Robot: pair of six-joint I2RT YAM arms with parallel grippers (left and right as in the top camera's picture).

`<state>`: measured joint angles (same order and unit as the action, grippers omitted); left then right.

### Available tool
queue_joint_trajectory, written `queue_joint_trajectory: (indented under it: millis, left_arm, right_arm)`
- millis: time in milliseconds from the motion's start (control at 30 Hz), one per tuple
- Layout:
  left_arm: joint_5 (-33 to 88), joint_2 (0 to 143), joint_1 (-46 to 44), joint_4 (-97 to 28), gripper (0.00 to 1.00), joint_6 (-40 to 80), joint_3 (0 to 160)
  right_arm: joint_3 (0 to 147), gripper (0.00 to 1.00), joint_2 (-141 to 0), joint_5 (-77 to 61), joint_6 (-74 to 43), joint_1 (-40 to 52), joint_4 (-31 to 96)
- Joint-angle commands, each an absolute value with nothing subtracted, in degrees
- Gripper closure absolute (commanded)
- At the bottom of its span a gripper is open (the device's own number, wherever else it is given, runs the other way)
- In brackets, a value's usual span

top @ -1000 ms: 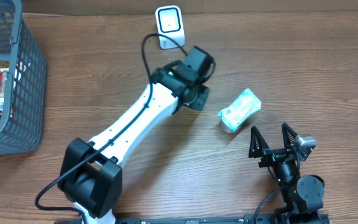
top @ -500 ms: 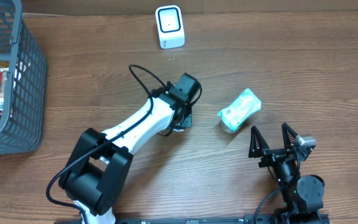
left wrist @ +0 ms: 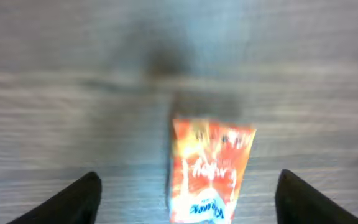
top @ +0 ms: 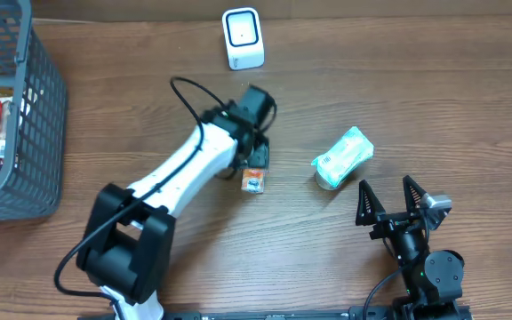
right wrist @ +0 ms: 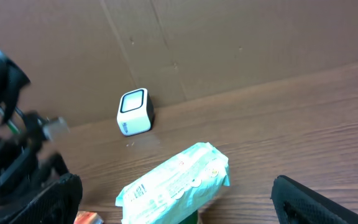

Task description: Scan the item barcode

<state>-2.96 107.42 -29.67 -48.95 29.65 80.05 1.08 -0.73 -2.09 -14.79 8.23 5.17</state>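
A small orange foil sachet with white lettering [top: 254,182] lies flat on the brown wood-grain table [top: 434,80], in the middle of the overhead view. It is well apart from the white box-shaped barcode scanner [top: 243,38], which stands at the far edge. The left gripper [left wrist: 188,198] hangs just above the sachet on its white arm. In the left wrist view its two dark fingertips [left wrist: 76,199] stand wide apart, with bare wood showing on either side of the sachet, so the jaws are spread and nothing is clamped. That view is blurred and no barcode can be made out on the sachet.

The right gripper [top: 386,185] rests near the front edge with its fingers splayed and empty. Just beyond it lies a pale green soft pack of wipes with a white label [top: 343,156], also free on the table. At the far left a grey plastic mesh basket [top: 34,98] holds more small goods.

As for progress, the sachet is neither held nor facing the scanner's window. The frames do not show whether it has been read. If it has not, what is left is to grasp it, carry it to the scanner and turn its code toward the window. The goods in the basket look likely to need the same
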Motion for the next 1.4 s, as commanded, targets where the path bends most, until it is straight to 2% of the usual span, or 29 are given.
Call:
queue_joint_trajectory:
  millis: [0, 100, 200, 467, 1367]
  left_arm:
    - [-1.43, 106.00, -28.03, -50.83, 0.31, 28.25, 81.67]
    - [-1.19, 106.19, -27.77, -51.16, 0.45, 28.25, 80.14]
    - [1.69, 106.59, -27.83, -49.12, 0.53, 28.27, 76.86]
    - [3.07, 106.83, -28.12, -44.23, 0.62, 28.27, 72.71]
    - [-1.13, 108.55, -30.55, -43.22, 0.62, 30.09, 72.36]
  right_arm:
    - [0.47, 0.00, -0.38, -1.39, -14.83, 7.75, 4.78]
    - [0.47, 0.00, -0.38, -1.39, -14.83, 7.75, 4.78]
    - [0.47, 0.00, -0.38, -1.39, -14.83, 7.75, 4.78]
    - [0.47, 0.00, -0.38, -1.39, -14.83, 7.75, 4.78]
    - [0.47, 0.00, -0.38, -1.39, -14.83, 7.75, 4.78]
